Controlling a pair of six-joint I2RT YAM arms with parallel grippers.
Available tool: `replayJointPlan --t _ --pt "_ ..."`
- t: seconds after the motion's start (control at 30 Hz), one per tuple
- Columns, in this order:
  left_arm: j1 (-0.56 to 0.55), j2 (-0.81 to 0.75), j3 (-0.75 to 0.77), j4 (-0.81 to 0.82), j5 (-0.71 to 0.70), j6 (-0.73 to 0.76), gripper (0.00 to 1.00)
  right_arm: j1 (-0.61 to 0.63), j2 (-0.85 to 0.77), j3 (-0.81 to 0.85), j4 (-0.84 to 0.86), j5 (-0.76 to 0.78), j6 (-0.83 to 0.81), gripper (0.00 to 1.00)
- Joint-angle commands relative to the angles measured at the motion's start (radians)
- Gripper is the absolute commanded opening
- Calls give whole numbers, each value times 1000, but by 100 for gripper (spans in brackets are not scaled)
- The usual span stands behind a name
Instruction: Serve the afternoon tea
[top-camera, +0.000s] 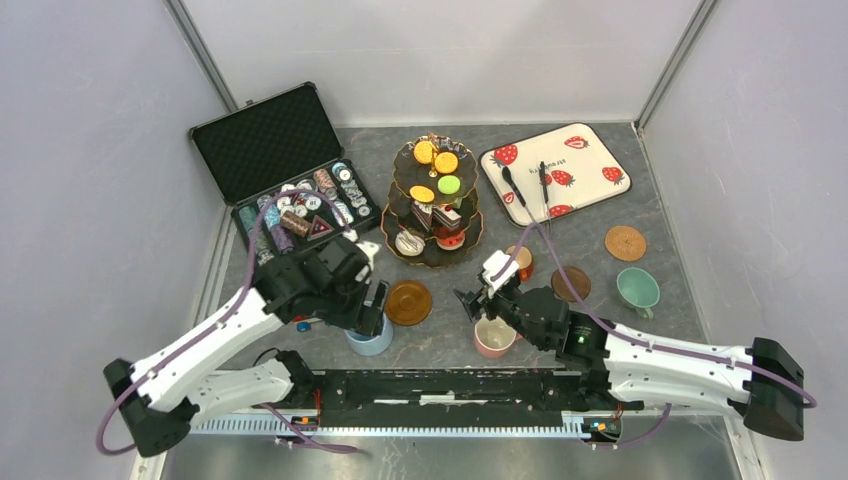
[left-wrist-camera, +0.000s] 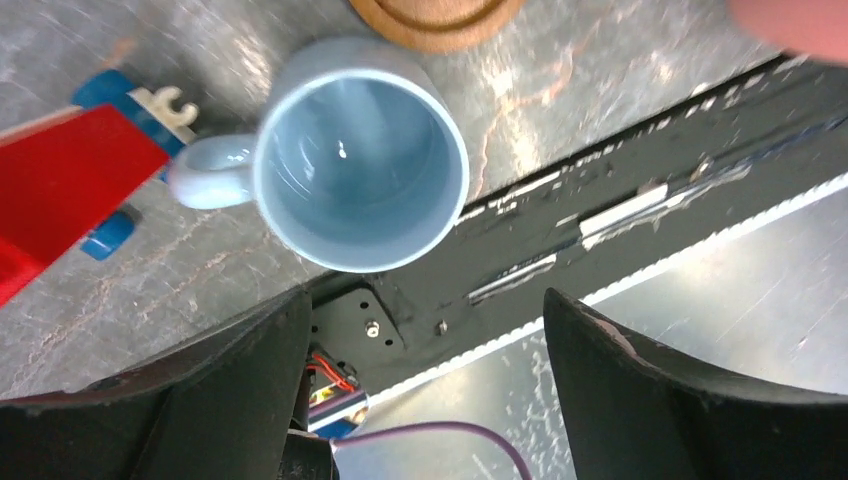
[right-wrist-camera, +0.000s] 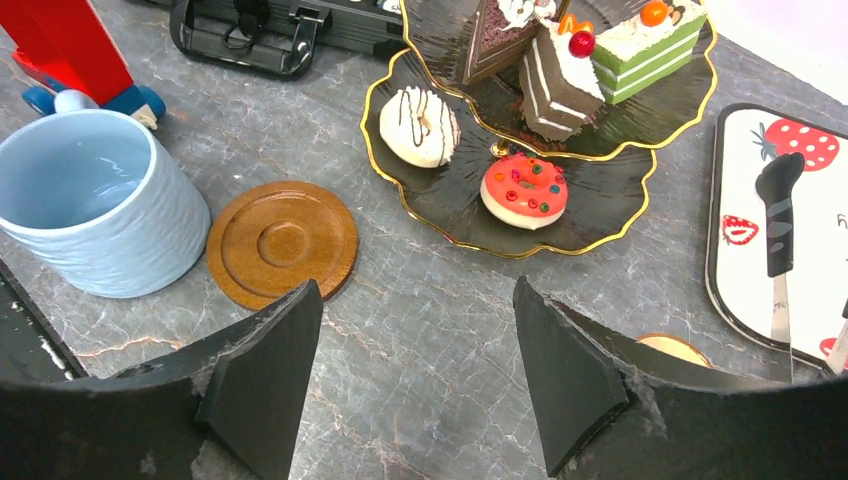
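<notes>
Grey marbled desk (top-camera: 670, 200), pale lilac walls (top-camera: 90, 150) around. Three-tier stand (right-wrist-camera: 455, 205) at back centre; blue mug (left-wrist-camera: 360, 160) upright under left fingers (left-wrist-camera: 240, 390), spread wide, clasping nothing. Right fingers (right-wrist-camera: 260, 370) likewise apart, empty, facing stand.

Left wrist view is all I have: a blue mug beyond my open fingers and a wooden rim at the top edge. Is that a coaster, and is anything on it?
Observer: Yes, a round wooden coaster, bare, right beside the blue mug.
Operator: And the pink blur at top right?
Observer: That is the pink mug, standing with no coaster under it.
Operator: Is the right gripper holding anything?
Observer: No. The right gripper is open and empty, facing the three-tier stand.
</notes>
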Motion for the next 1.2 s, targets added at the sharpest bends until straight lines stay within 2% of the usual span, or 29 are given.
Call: replayJointPlan --t 0.0,0.07,0.23,0.33,0.53,0.63,0.77,0.87,0.93,1.0,1.03,1.17 --pt "-107 109 -33 24 -4 -74 88 -2 -67 -35 64 -22 -10 77" --pt "-145 154 -43 60 -63 -82 86 -3 -81 -39 64 -35 -11 77" --pt "-157 248 -35 118 -138 -85 79 -3 -114 -38 40 -31 -17 77" --pt "-158 313 -48 160 -130 -89 73 -3 -139 -42 24 -22 -20 77" --pt "-159 405 -61 185 -148 -101 52 -3 -165 -55 8 1 -19 77" --pt "-158 418 -64 184 -146 -103 47 -3 -164 -61 8 4 -10 77" --pt "-161 431 -63 172 -141 -113 33 -3 -171 -72 7 19 -5 78" --pt "-162 427 -70 171 -122 -132 29 -2 -180 -76 3 32 -13 77" --pt "-162 415 -74 165 -115 -146 20 -3 -183 -80 2 44 -19 77" --pt "-164 402 -70 150 -115 -154 5 -3 -185 -81 -1 57 -24 78" --pt "-162 395 -64 139 -121 -157 3 -3 -184 -84 -2 65 -25 78" --pt "-165 371 -1 83 -151 -170 2 -3 -185 -94 3 88 -29 77"
